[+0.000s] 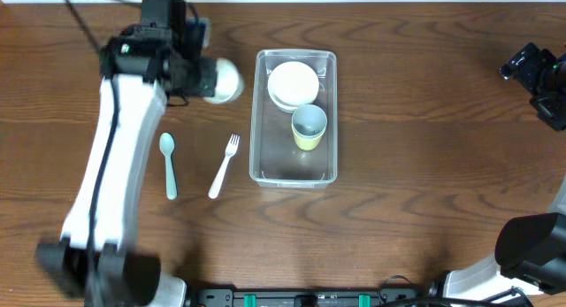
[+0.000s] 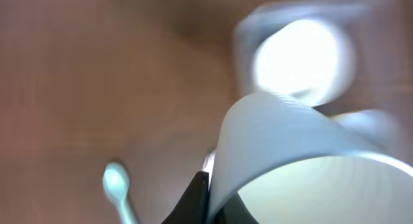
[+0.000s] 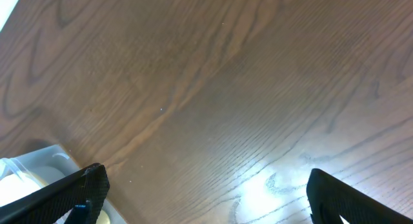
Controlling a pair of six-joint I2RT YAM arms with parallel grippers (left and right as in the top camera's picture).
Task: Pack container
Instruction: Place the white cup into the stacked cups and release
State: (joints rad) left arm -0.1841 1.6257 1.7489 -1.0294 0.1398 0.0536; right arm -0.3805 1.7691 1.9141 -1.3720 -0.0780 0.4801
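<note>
A spoon [image 1: 168, 165] and fork [image 1: 224, 165] are laid left of the container [image 1: 292, 167], set centrally on the bench [image 1: 424, 165]. Farther back, left of it, a pale cup [image 1: 226, 80], blurred at the wrist, is clamped by the left fingers [image 2: 193, 197]. The right fingers [image 3: 84, 192], cut off, are spread apart.

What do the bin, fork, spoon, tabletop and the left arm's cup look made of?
Bin: clear glossy plastic; wood shows through its walls.
Fork: white, matte, likely plastic.
Spoon: pale teal, plastic or silicone, can't tell.
Tabletop: brown wood grain with glare; solid or laminate unclear.
Cup in the left gripper: pale, smooth, probably plastic; wrist view blurred.
</note>
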